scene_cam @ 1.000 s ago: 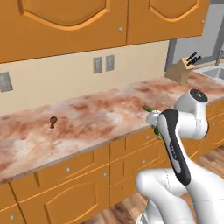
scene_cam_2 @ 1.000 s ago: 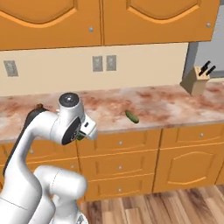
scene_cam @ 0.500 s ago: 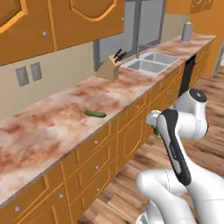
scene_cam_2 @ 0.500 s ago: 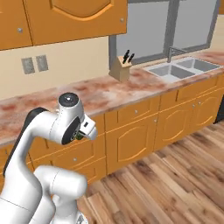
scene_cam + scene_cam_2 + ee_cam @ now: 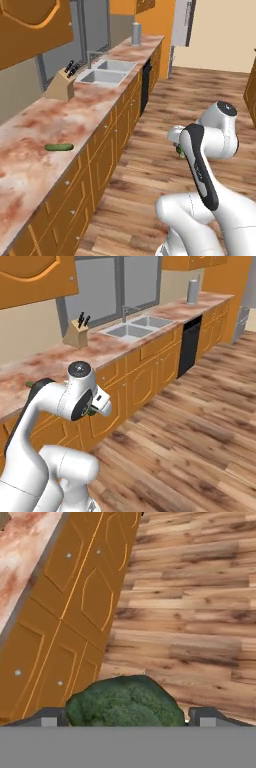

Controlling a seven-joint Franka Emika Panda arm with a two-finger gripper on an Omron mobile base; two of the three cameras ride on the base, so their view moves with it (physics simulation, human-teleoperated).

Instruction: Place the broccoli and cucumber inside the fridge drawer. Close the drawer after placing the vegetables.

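Broccoli [image 5: 125, 702] held between the two finger tips of the gripper [image 5: 127, 716], jaws spread wide around the floret head, carried low over the wood floor [image 5: 200, 612] beside the cabinet fronts [image 5: 75, 612]; best kept level and clamped firmly while the base drives, no swinging of the arm; further off, cucumber [image 5: 59, 147] lying loose near the front edge of the worktop [image 5: 30, 165], left for a later trip; beyond it knife block [image 5: 61, 85] and sink [image 5: 105, 70]; fridge drawer to be found first.

The broccoli [image 5: 125, 702] is cut off below by the hand view's bottom band, so its stem is hidden. In the left base view only a green sliver of it [image 5: 181, 151] peeks past the arm, and the pincer [image 5: 125, 716] shows just part of its white housing.
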